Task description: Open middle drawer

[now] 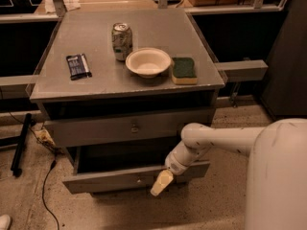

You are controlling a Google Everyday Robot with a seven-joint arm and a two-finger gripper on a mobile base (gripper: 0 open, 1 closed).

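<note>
Cream gripper (161,182) at grey middle drawer (105,181)

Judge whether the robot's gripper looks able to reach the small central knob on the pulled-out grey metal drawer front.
Probably yes. The gripper is at the front of the pulled-out grey metal middle drawer, just right of its small central knob, with nothing visible between them.

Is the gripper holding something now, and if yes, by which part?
No. The gripper is at the front of the pulled-out middle drawer, right of its knob, but no grasp on it shows.
</note>
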